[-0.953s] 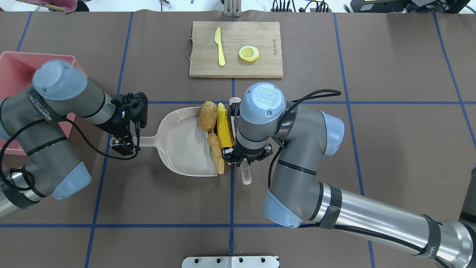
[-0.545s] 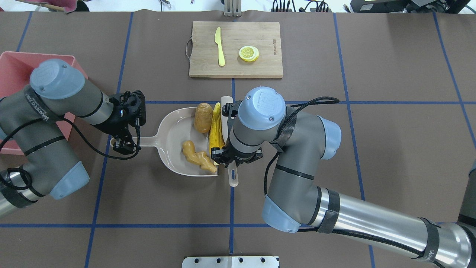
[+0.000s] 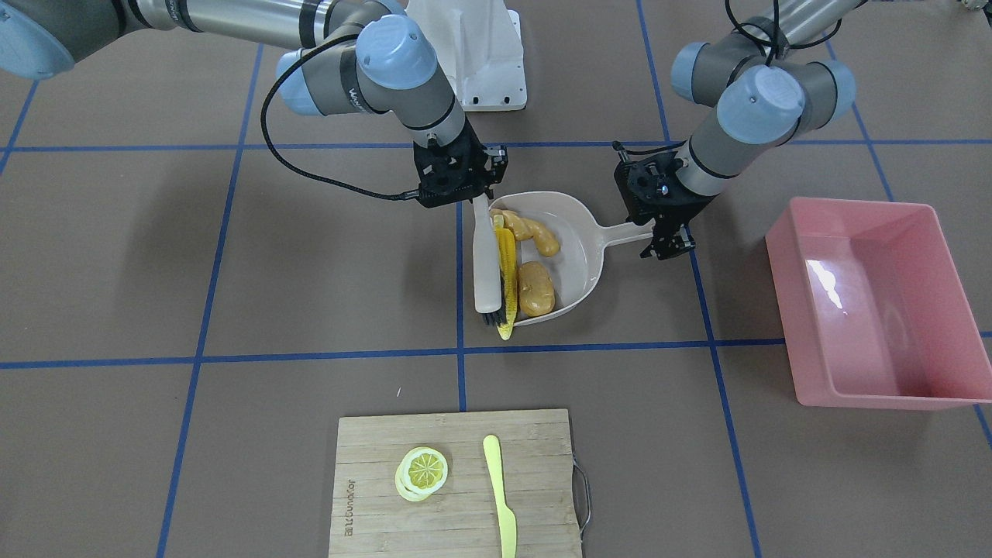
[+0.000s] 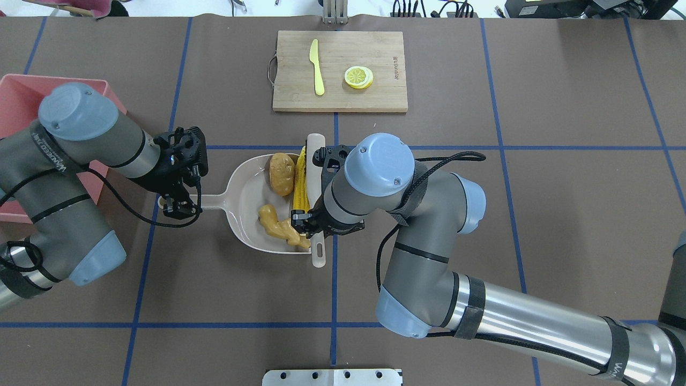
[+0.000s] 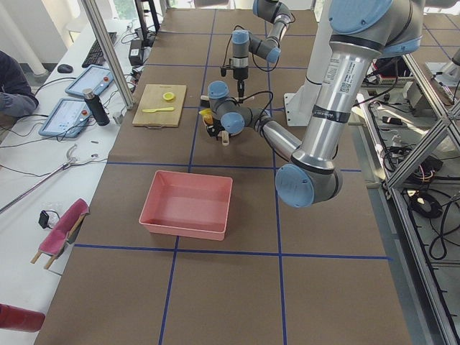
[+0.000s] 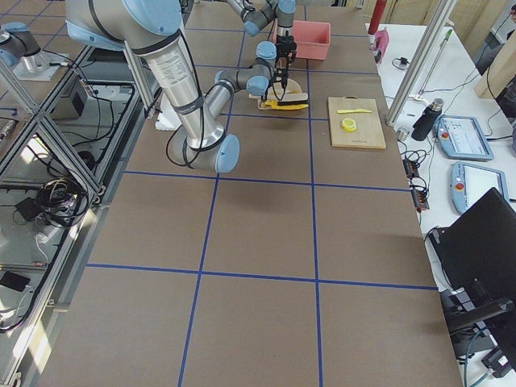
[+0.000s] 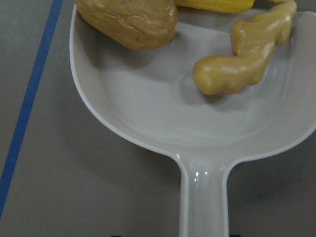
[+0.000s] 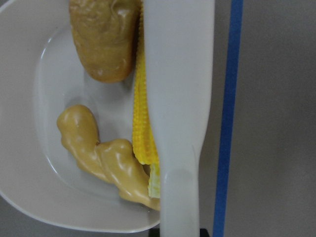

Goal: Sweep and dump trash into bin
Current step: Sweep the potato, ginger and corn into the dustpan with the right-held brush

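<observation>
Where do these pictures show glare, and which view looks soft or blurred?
Exterior front-facing view: a white glare streak on the floor of the large pink plastic bin. Left wrist view: small bright highlights on the handle of the beige plastic dustpan. Right wrist view: the pale long-handled brush, near the lens, looks soft-edged.
</observation>
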Controlling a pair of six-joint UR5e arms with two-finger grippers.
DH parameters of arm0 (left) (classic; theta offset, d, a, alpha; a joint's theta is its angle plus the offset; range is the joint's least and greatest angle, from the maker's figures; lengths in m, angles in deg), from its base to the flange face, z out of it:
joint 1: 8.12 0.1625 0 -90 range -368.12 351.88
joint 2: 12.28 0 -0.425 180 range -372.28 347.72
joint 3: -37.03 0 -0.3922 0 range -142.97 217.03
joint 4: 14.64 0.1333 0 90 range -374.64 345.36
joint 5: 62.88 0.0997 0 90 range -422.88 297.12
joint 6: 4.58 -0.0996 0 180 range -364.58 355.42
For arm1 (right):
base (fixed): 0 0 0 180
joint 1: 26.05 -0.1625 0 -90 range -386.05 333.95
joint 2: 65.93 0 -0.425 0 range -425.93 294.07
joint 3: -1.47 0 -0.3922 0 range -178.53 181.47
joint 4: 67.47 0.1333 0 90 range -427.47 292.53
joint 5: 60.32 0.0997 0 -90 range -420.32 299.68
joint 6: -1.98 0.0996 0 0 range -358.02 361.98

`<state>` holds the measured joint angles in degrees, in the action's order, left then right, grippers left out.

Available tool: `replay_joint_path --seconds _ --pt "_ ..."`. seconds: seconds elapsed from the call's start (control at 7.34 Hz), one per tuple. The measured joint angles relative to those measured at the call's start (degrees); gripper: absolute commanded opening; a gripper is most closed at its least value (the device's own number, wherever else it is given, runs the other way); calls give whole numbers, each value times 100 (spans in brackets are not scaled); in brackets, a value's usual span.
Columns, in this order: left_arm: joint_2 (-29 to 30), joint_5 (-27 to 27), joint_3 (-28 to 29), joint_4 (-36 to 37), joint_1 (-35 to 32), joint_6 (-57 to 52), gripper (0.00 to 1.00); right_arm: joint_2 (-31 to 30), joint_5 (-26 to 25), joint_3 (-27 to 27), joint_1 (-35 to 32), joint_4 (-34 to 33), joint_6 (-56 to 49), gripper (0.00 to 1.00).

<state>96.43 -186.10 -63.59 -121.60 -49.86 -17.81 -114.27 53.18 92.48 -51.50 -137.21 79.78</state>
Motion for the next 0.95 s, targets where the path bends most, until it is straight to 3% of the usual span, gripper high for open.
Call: replay_joint_path --seconds 0.41,0.54,0.95 --pt "1 -1 -10 23 -1 19 19 -38 -127 0 -100 1009 985 0" --pt "1 -1 -14 23 -4 16 18 -113 -72 31 -212 930 932 0" --pt "1 5 -18 17 -9 14 17 -286 56 361 -433 -980 -774 0"
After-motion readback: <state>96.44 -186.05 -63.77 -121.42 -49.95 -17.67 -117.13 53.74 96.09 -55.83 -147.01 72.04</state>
